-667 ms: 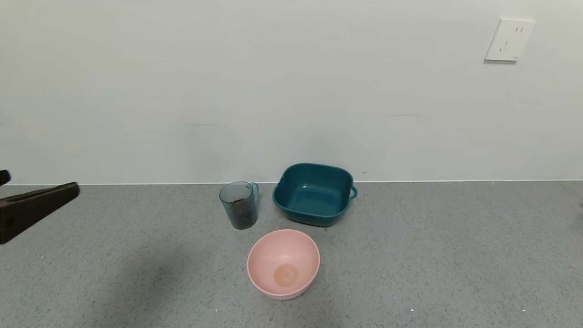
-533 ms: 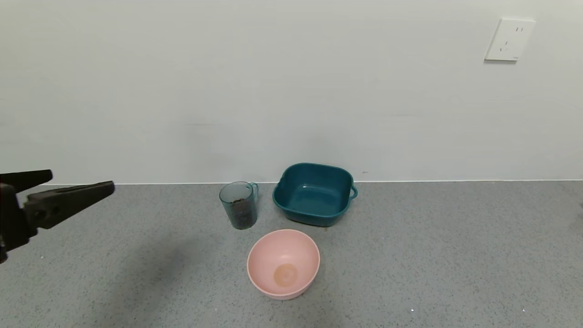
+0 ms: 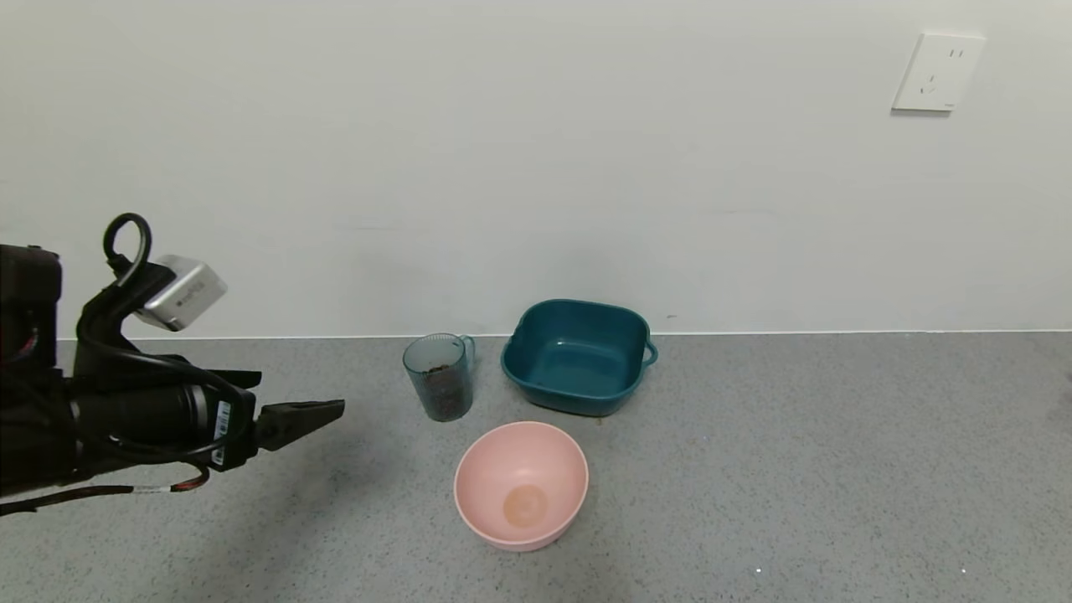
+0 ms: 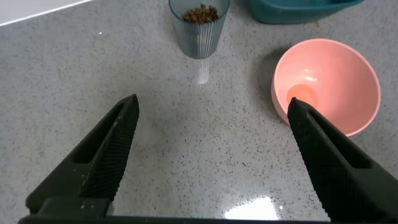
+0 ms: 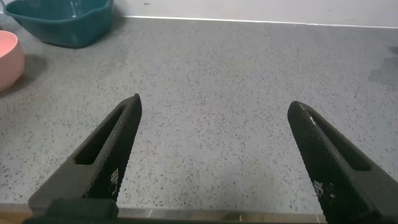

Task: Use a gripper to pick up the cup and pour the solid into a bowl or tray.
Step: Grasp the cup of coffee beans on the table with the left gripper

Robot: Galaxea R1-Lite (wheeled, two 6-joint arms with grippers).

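Head view: the left claw [image 3: 322, 410], seen only at the frame edge a moment earlier, had been advanced over the grey speckled desk [image 3: 796, 469] toward the cup [image 3: 440, 377], though a gap was still left. Its fingers were held wide apart, gripping nothing, so the grasp was judged imminent. The ribbed translucent cup, with brown pellets [image 4: 199, 13] inside, stood just beside the smooth teal basin [image 3: 578, 356]; a round pink bowl [image 3: 521, 484] lay nearer. The right claw [image 5: 214, 155] was parked open, well apart.

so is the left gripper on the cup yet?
Apart. In the head view, bare counter separates the left gripper from the cup; the left wrist view shows its open fingers well short of the cup.
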